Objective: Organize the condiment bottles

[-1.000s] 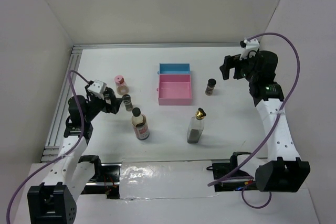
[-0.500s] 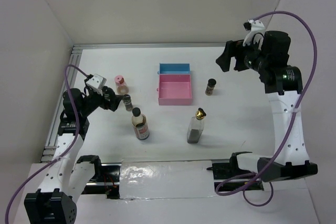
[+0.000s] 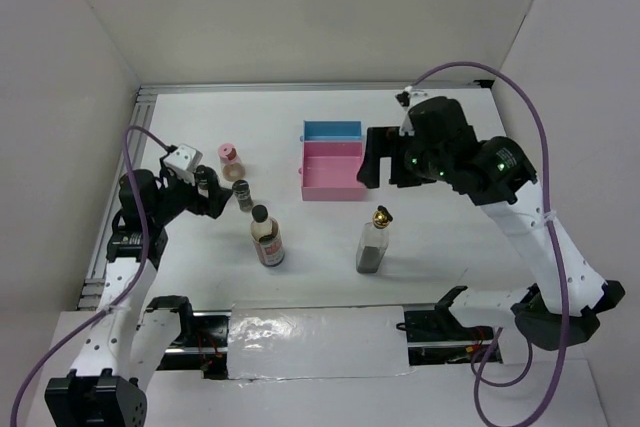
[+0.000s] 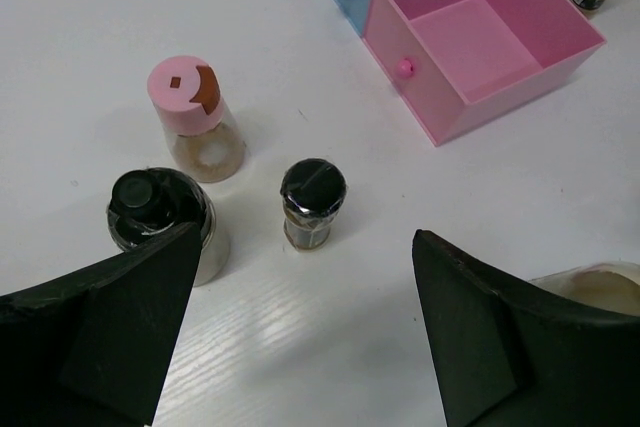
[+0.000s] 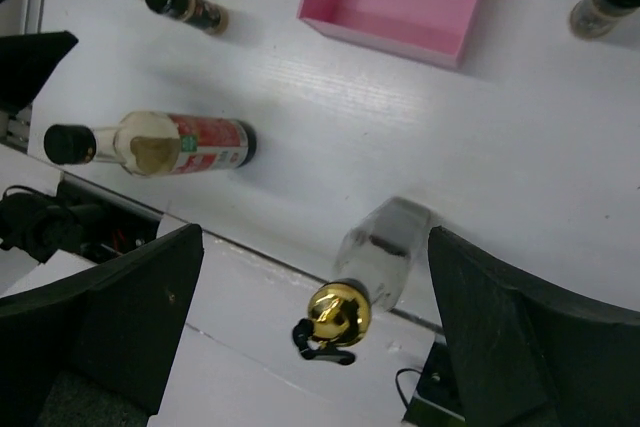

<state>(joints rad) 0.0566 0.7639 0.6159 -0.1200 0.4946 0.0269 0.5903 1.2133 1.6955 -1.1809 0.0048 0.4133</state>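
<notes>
Flanking the pink tray (image 3: 330,175): condiment bottles (image 3: 268,239)

- Lit brightly and evenly from overhead.
- Cast only soft, pale shadows on the white surface (image 3: 450,237).
- Showed a faint sheen in the left wrist view.
- Rendered sharply, with slightly soft near edges in wrist views.

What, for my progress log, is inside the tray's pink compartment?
Nothing: in the left wrist view the pink compartment has a bare floor, no bottle in it. From above, the right gripper hides part of its right rim; the right wrist view crops its far end.
</notes>
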